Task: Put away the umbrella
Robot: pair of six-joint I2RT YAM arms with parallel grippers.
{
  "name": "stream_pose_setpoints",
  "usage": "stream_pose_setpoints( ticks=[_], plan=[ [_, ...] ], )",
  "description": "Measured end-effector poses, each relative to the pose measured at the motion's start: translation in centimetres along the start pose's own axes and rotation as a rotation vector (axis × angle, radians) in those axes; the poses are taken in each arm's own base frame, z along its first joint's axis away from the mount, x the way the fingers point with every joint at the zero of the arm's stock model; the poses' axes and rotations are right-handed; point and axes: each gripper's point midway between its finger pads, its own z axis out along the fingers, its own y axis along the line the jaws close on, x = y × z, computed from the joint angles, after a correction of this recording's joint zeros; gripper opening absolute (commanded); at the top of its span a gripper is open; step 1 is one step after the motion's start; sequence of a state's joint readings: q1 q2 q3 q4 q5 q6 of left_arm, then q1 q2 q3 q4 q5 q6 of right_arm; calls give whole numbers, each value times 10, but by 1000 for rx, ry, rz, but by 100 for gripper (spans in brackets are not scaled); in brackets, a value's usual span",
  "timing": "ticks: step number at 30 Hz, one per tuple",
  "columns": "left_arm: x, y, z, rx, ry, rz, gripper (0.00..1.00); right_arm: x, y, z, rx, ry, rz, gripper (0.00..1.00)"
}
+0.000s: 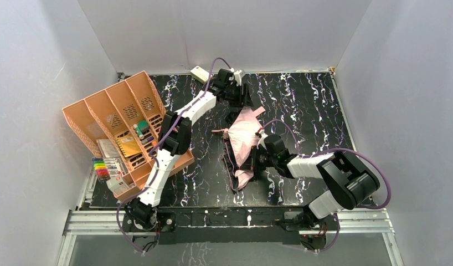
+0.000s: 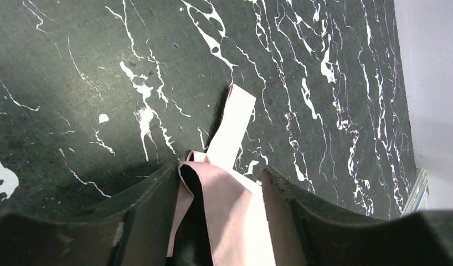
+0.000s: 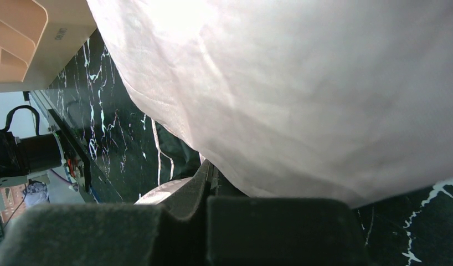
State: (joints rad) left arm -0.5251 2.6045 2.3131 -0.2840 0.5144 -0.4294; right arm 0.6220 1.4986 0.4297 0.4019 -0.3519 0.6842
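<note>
Umbrella [image 1: 242, 138] lies crumpled, pink side up, mid-table [image 1: 313, 105], right of the orange organizer [image 1: 80, 124]. At its far end the left tool [image 2: 219, 174] closes on bunched fabric. At its near edge the right tool [image 3: 210, 172], fingers almost together, pinches the fabric.

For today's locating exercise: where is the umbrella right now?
In the top view, the umbrella lies mid-table, right of the orange organiser, between the left gripper and the right gripper.

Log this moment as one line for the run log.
left hand: closing on umbrella, far end | right hand: shut on near fabric | umbrella: crumpled, between both hands, not stowed
</note>
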Motion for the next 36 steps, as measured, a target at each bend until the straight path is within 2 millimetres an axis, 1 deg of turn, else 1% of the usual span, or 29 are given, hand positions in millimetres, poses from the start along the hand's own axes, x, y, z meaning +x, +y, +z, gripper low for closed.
stream_pose_setpoints(
  ticks=[3, 10, 12, 14, 17, 19, 21, 23, 26, 29, 31, 34, 36],
  plan=[
    [-1, 0, 2, 2, -4, 0, 40, 0, 0, 0, 0, 0, 0, 0],
    [-2, 0, 2, 5, -7, 5, 10, 0, 0, 0, 0, 0, -1, 0],
    [-2, 0, 2, 6, -6, 6, 4, 0, 0, 0, 0, 0, -1, 0],
    [-2, -1, 2, 7, -6, 8, 0, 0, 0, 0, 1, 0, -1, 0],
    [-4, -2, 1, 12, -11, 11, 0, 0, 0, 0, 1, 1, 0, 0],
    [-8, -7, -2, 20, -22, 19, 0, -1, 0, 2, -1, -3, 0, 0],
    [-16, -15, -9, 30, -43, 32, 0, -4, 0, 5, -2, -9, 3, 0],
    [-26, -26, -20, 41, -68, 48, 0, -9, 1, 8, 0, -20, 7, 0],
    [-48, -54, -49, 68, -125, 87, 0, -16, 1, 13, 5, -34, 9, 0],
    [-71, -91, -90, 105, -197, 140, 0, -26, 1, 18, 17, -55, 6, 0],
    [-79, -112, -116, 126, -231, 172, 0, -34, 0, 22, 31, -75, 4, 0],
    [-78, -136, -149, 143, -258, 207, 0, -44, -2, 25, 49, -100, 3, 0],
    [-69, -148, -160, 152, -266, 228, 0, -49, -3, 27, 56, -111, 4, 0]
  ],
)
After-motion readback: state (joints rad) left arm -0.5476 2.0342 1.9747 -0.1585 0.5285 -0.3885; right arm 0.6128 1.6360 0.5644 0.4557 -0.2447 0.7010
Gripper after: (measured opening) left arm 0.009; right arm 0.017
